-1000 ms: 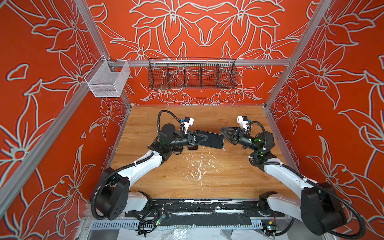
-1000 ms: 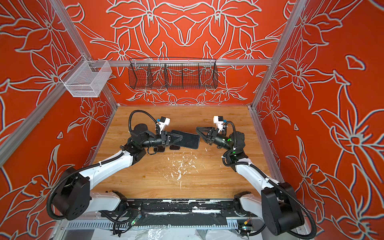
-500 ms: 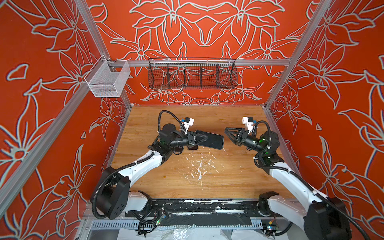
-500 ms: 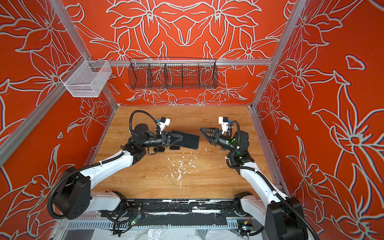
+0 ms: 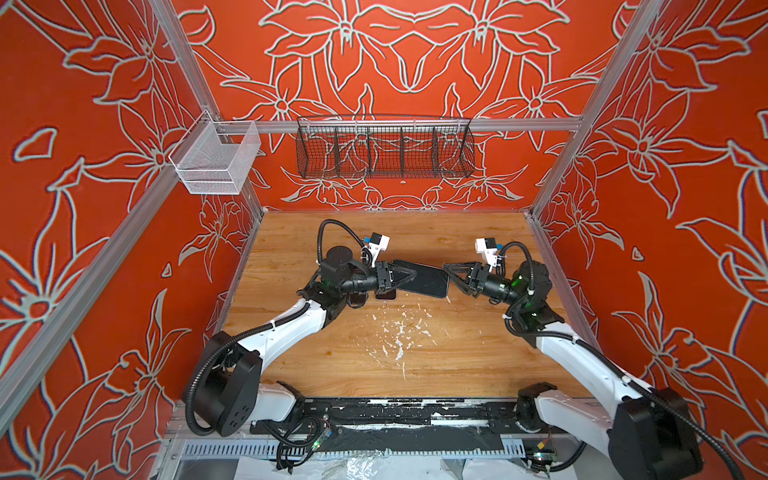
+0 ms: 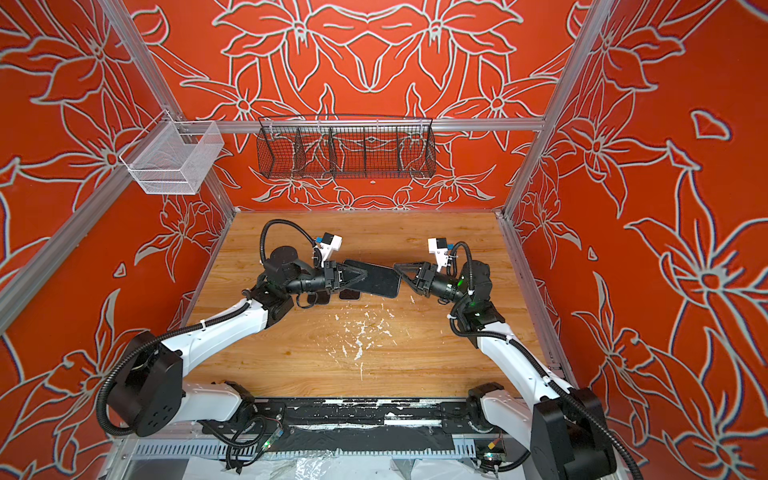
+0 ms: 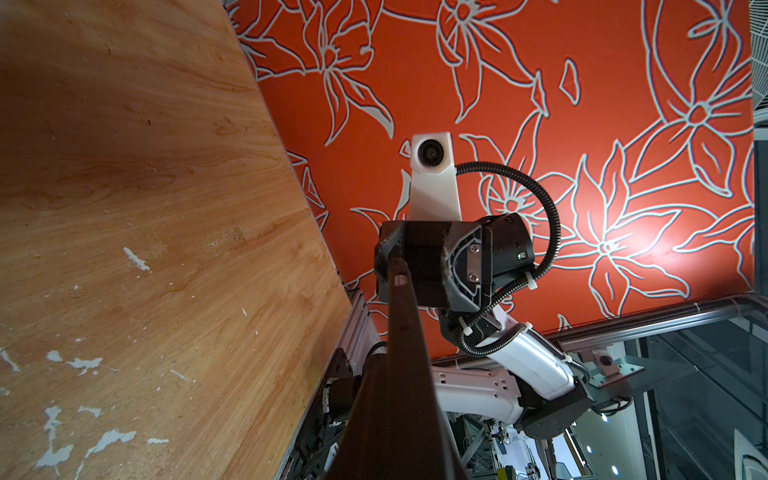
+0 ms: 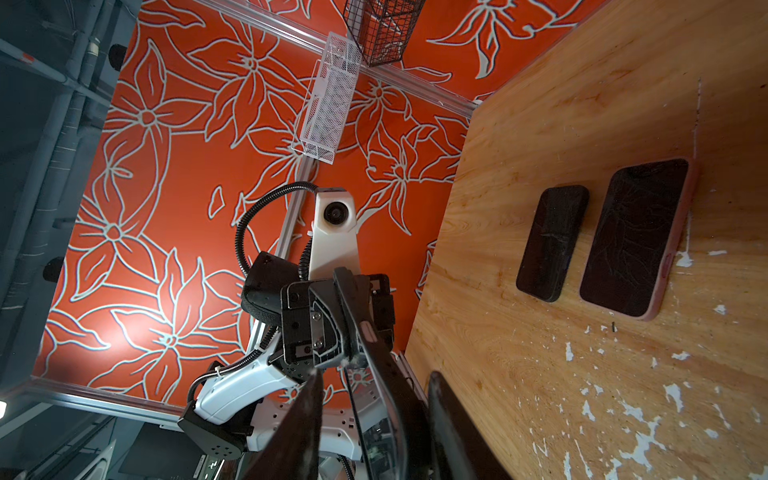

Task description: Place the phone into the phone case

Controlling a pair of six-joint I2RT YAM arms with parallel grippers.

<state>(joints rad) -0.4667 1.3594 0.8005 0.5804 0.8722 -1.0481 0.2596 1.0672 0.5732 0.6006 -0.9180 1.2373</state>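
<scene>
My left gripper (image 5: 409, 275) is shut on one end of a dark phone case (image 5: 426, 280), held level above the wooden table in both top views. A glossy phone face shows in the case (image 6: 376, 280); whether it sits fully in, I cannot tell. In the left wrist view only the case's brown edge (image 7: 405, 374) shows. My right gripper (image 5: 446, 274) is at the case's far end. In the right wrist view it (image 8: 374, 374) is open and straddles that end. A gap shows beside one finger (image 8: 299, 428).
A small black phone (image 8: 552, 243) and a larger phone in a pink case (image 8: 636, 237) lie side by side on the table, below my left gripper. A black wire basket (image 5: 384, 151) and a white mesh basket (image 5: 214, 160) hang on the walls. White flecks (image 5: 399, 332) mark the wood.
The right gripper drew back to the right, then came back to the end of the held case. Its jaws widened and then narrowed. The left arm and the case stayed still.
</scene>
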